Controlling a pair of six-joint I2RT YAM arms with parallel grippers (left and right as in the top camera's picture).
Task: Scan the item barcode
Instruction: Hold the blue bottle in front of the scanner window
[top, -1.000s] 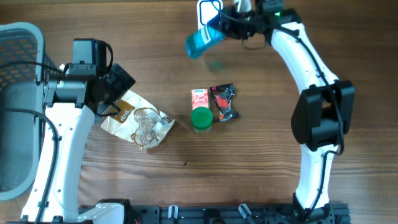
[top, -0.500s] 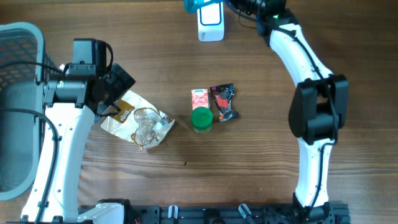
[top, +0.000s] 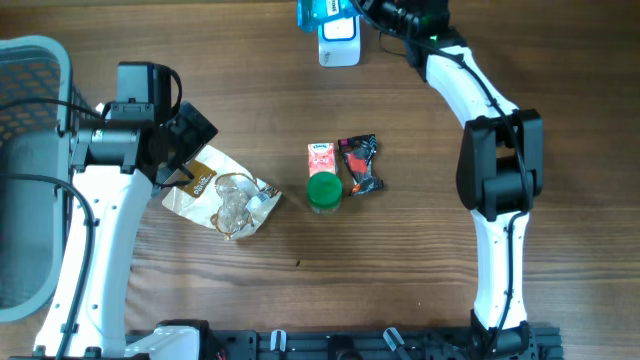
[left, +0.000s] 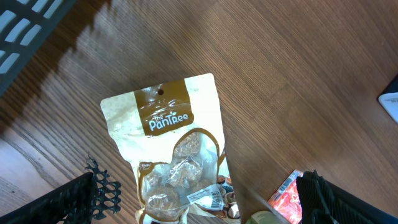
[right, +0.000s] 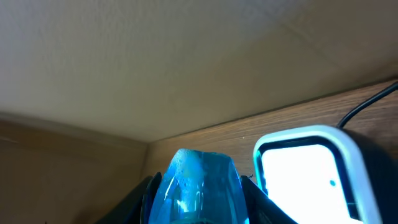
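Observation:
My right gripper (top: 335, 10) is shut on a translucent blue item (top: 316, 12) at the far edge of the table, just left of and above the white scanner (top: 340, 42). In the right wrist view the blue item (right: 199, 186) fills the gap between the black fingers (right: 148, 198), and the scanner's bright window (right: 305, 171) sits right beside it. My left gripper (top: 186, 138) hangs open over a tan snack bag (top: 222, 192). Through the left wrist view that bag (left: 174, 137) lies flat below, barcode label near its lower end, nothing between the fingers (left: 81, 198).
In the middle lie a red carton (top: 321, 157), a green-capped tub (top: 323, 191) and a dark red wrapper (top: 360, 166). A grey basket (top: 30, 150) stands at the left edge. A black cable (right: 367, 106) runs behind the scanner.
The right arm has carried the blue item from in front of the scanner up toward the far edge, beside the scanner's top. The left arm has not moved.

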